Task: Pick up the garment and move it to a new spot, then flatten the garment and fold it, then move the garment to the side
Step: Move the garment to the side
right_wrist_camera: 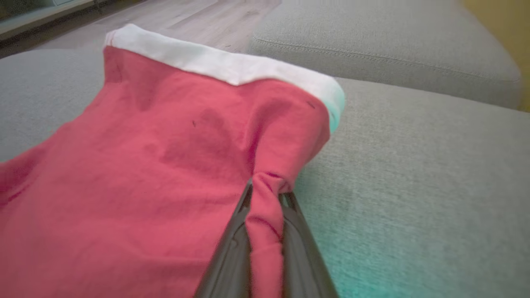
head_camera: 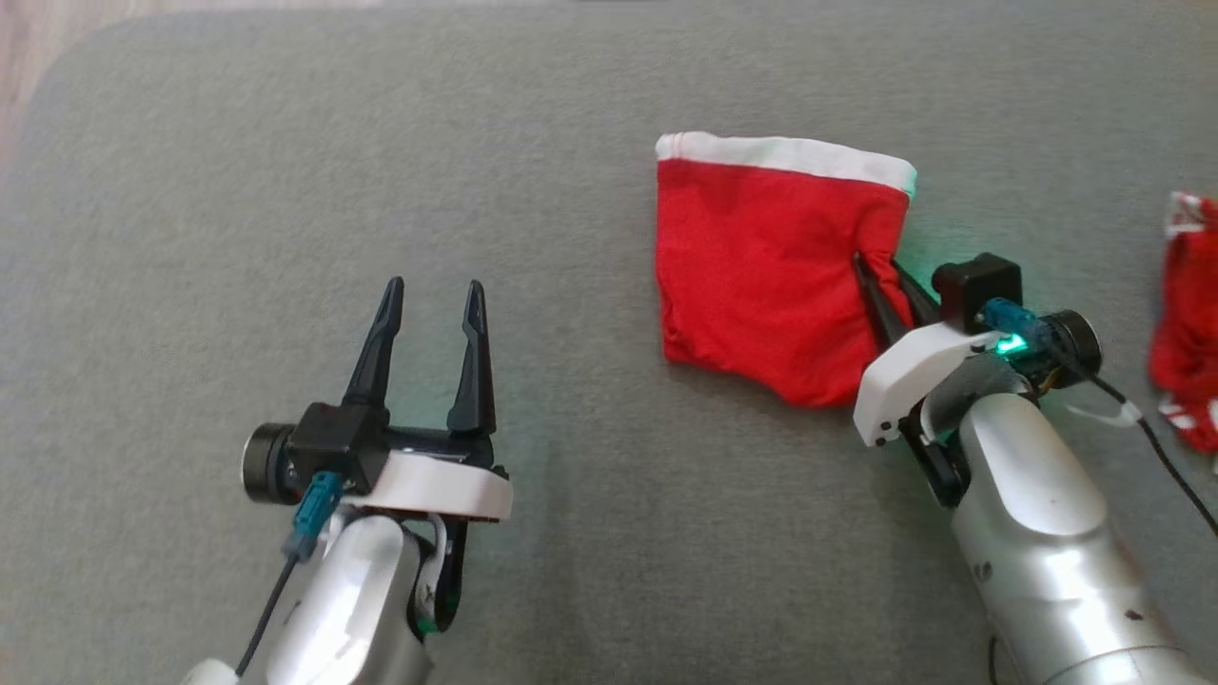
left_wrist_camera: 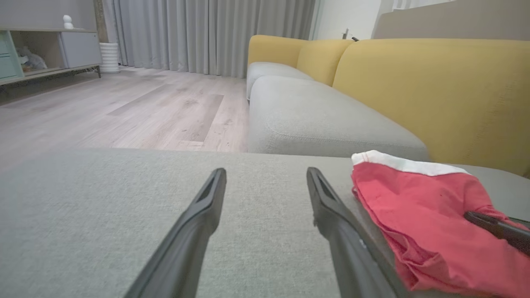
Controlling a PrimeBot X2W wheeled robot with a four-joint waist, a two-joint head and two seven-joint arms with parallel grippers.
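The garment (head_camera: 761,276) is a red piece with a white band along its far edge, lying folded on the grey cushion (head_camera: 285,171). My right gripper (head_camera: 880,268) is shut on the garment's right edge, and the right wrist view shows a pinch of red cloth (right_wrist_camera: 265,198) bunched between the two dark fingers. The garment (left_wrist_camera: 426,223) lies to the right of my left gripper (left_wrist_camera: 265,174) in the left wrist view. My left gripper (head_camera: 433,290) stands open over bare cushion, well to the left of the garment, with nothing between its fingers.
A second red and white piece of cloth (head_camera: 1185,323) lies at the right edge of the cushion. Beyond the cushion stand a grey sofa seat (left_wrist_camera: 323,120) with a yellow back (left_wrist_camera: 434,87) and a wooden floor (left_wrist_camera: 124,107).
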